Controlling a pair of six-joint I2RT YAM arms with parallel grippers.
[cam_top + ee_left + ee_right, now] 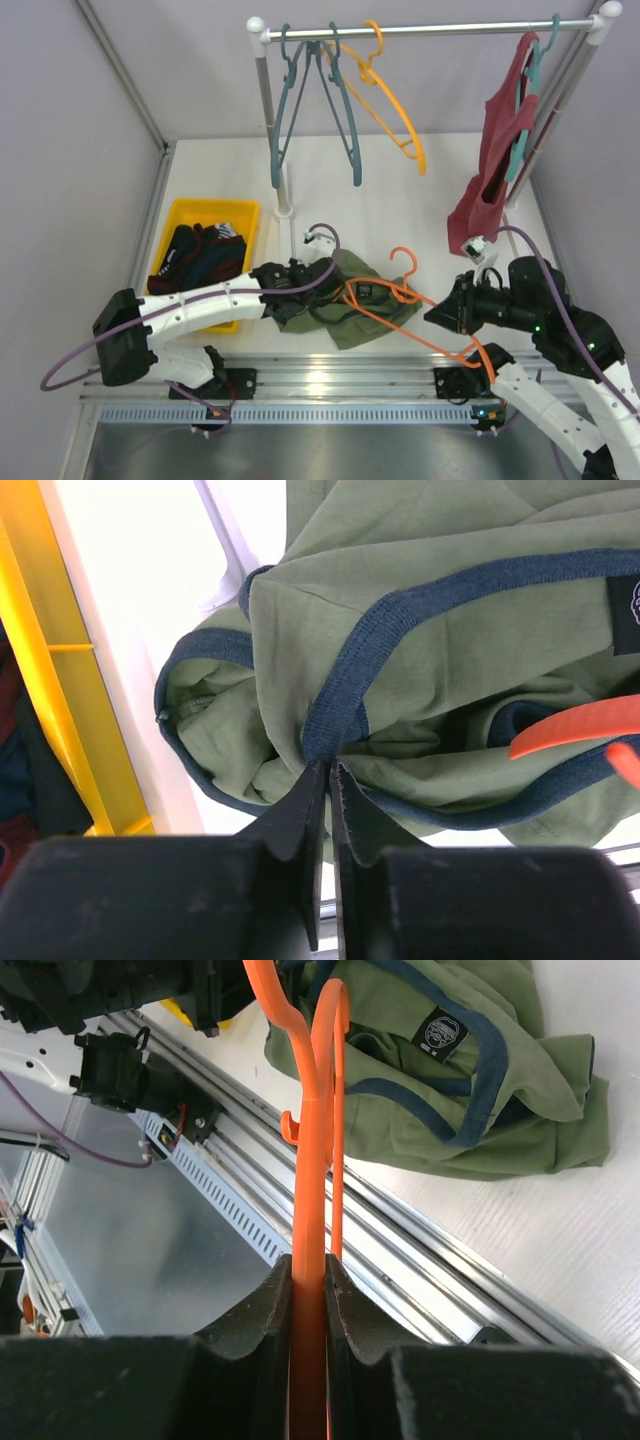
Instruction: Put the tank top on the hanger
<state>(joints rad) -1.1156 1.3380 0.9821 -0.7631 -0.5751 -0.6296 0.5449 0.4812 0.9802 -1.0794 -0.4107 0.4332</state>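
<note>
The olive-green tank top (350,300) with navy trim lies crumpled at the table's front middle. My left gripper (302,282) is shut on its navy-trimmed edge (325,735), the jaws pinching the fold (327,770). The bright orange hanger (400,295) is held partly over the cloth, hook up at the back. My right gripper (440,312) is shut on the hanger's bar (308,1260), jaws tight on both sides. The tank top's label and neck trim show in the right wrist view (445,1070).
A yellow bin (205,255) with dark navy-and-red clothes stands at the left. A rail (430,28) at the back carries teal-grey hangers (315,100), an amber hanger (390,100) and a dark red top (495,160). The table's metal front rail (330,375) runs below.
</note>
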